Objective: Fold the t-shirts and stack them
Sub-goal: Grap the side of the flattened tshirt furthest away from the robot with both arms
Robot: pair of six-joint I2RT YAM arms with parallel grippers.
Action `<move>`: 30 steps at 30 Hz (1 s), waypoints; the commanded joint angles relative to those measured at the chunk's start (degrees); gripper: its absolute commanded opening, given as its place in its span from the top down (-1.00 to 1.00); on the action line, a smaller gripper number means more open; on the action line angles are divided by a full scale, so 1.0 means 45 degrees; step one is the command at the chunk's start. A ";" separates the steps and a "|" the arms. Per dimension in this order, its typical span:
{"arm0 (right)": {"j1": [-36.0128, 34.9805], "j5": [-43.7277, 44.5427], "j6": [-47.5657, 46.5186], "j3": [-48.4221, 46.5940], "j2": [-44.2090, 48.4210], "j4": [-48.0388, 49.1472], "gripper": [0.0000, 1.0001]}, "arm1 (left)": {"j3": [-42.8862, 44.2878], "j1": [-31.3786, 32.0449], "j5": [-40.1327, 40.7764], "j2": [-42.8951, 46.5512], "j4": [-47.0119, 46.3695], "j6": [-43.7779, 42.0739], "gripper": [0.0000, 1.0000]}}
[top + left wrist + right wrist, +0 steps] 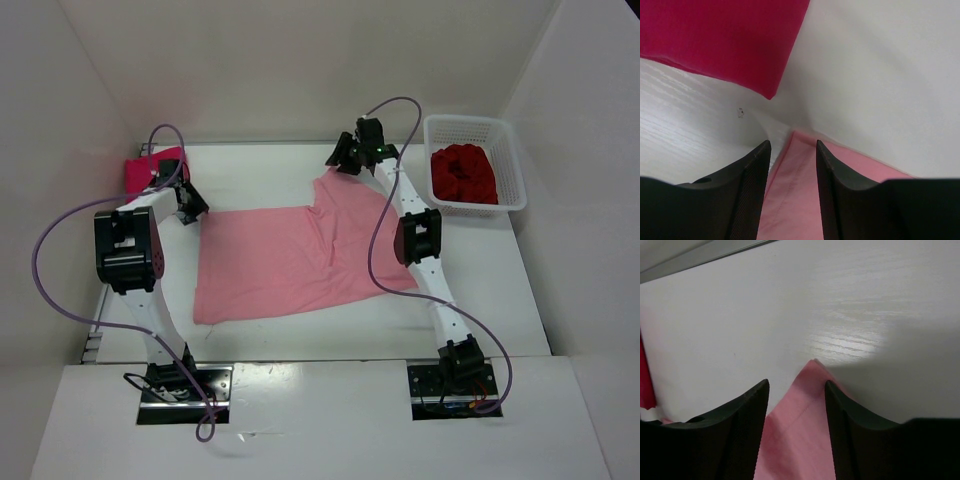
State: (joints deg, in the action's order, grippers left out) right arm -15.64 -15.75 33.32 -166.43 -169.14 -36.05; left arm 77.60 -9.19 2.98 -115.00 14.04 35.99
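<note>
A light salmon pink t-shirt (290, 260) lies spread flat mid-table. My left gripper (190, 208) is at its far left corner. In the left wrist view this gripper (792, 145) is open, with the pink hem (795, 200) lying between its fingers. My right gripper (340, 160) is at the shirt's far right corner. It too is open (796, 384), and the pink corner (795, 440) lies on the table between its fingers. A folded magenta-red t-shirt (145, 172) (725, 40) sits at the far left. A dark crimson t-shirt (463, 173) lies crumpled in the basket.
The white mesh basket (475, 122) stands at the far right of the table. White walls close in the table at the back and on both sides. A strip of the magenta-red shirt (645, 375) shows at the left edge of the right wrist view.
</note>
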 commanded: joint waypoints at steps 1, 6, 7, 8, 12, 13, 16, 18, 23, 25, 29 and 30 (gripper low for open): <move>-0.0118 0.0023 -0.0002 -0.0416 -0.0773 -0.0191 -0.13 | 0.0255 -0.0008 -0.0136 -0.0499 -0.0269 -0.0243 0.01; 0.0174 0.0433 -0.0159 -0.1004 0.0082 -0.0699 -0.05 | -0.0037 -0.0008 -0.0018 0.0162 -0.0756 -0.0127 0.01; 0.0290 0.0433 -0.0275 -0.1004 0.0299 -0.0699 -0.02 | -0.0154 -0.0008 -0.0018 0.0165 -0.0757 -0.0126 0.01; 0.0292 0.0433 -0.0276 -0.1004 0.0475 -0.0699 0.00 | -0.0155 -0.0008 -0.0018 0.0281 -0.0873 -0.0010 -0.01; 0.0292 0.0861 -0.0393 -0.0615 0.1042 -0.0173 -0.02 | -0.0291 -0.0008 -0.0136 0.0398 -0.1010 -0.0009 -0.01; 0.0292 0.0979 -0.0393 -0.0420 0.1044 -0.0172 -0.05 | -0.0292 -0.0008 -0.0136 0.0399 -0.1011 0.0107 -0.01; 0.0292 0.1097 -0.0626 -0.0418 0.0733 -0.0346 -0.11 | -0.0429 -0.0008 -0.0136 0.0399 -0.1168 0.0108 -0.01; 0.0292 0.1214 -0.0744 -0.0807 0.0536 -0.0697 -0.15 | -0.0585 -0.0008 -0.0136 0.0517 -0.1459 0.0108 -0.01; 0.0409 -0.0368 -0.0784 -0.1238 0.1236 -0.0272 -0.20 | -0.1013 -0.0008 -0.0253 0.0789 -0.1597 -0.0008 -0.01; 0.0409 0.0099 -0.0647 -0.0830 0.1744 0.0216 -0.22 | -0.1015 -0.0008 -0.0253 0.0790 -0.1597 -0.0009 0.05; 0.0526 0.0355 -0.0510 -0.0162 0.1789 0.0633 -0.24 | -0.1132 -0.0008 -0.0507 0.0790 -0.1597 0.0107 0.19; 0.0526 0.0490 -0.0510 -0.0280 0.1283 0.0455 -0.24 | -0.1132 -0.0008 -0.0507 0.0790 -0.1713 0.0108 0.21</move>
State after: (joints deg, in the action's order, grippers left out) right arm -14.09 -14.37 31.03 -166.71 -166.28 -35.90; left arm 73.49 -9.19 1.83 -113.45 8.05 36.38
